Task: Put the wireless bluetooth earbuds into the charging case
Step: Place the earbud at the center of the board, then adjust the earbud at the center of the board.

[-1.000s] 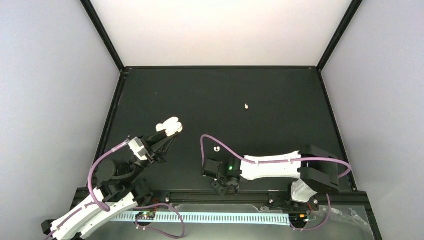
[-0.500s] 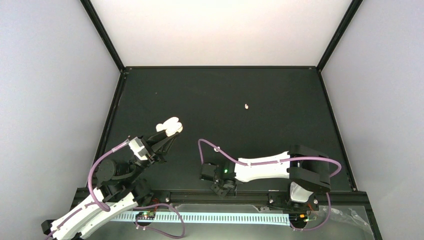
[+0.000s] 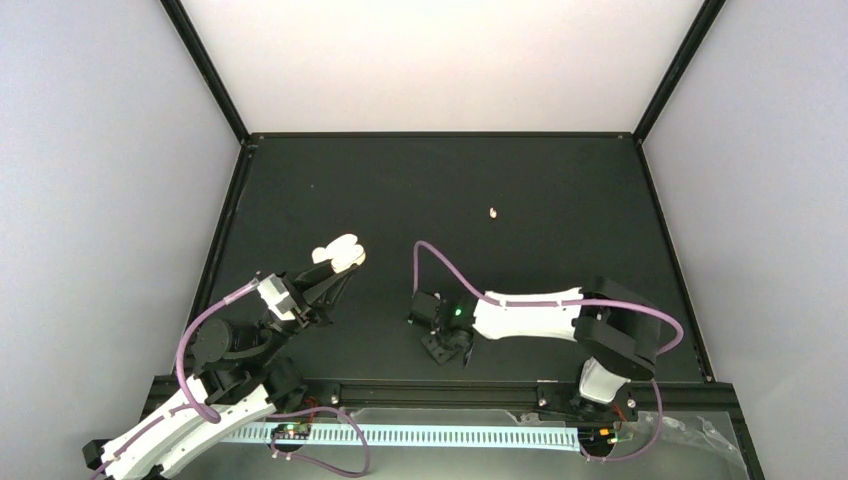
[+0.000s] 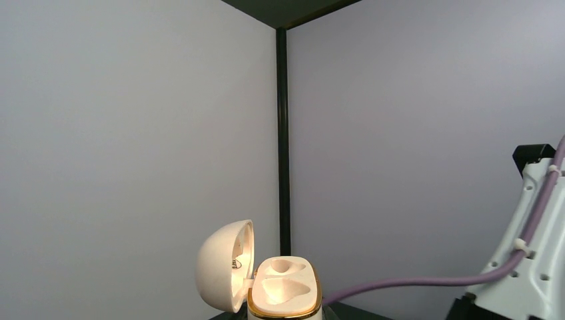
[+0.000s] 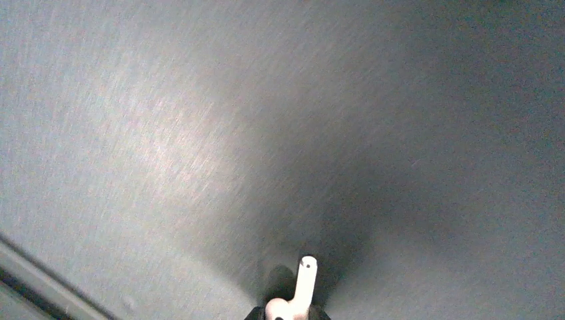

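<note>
Carrying the stemmed earbud (image 5: 301, 288) over to the case (image 3: 338, 252) looks like the step in hand. The right claw (image 3: 447, 345), low centre of the top view, appears to be pinching that earbud by its head. The stem pokes forward at the bottom edge of the wrist view, where the claw tips barely show. The left claw (image 3: 333, 270) is pressed together on the case at centre left, with the lid (image 4: 223, 267) swung open to the left and two bare sockets showing. To do this well, I'd make sure the pinch is firm before lifting, since the bud is tiny and likely slick. The sockets look shallow and rounded, so check that a stemmed bud suits them, then align and lower slowly. Another earbud (image 3: 493, 212) lies alone in the upper middle of the surface (image 3: 560, 200).
</note>
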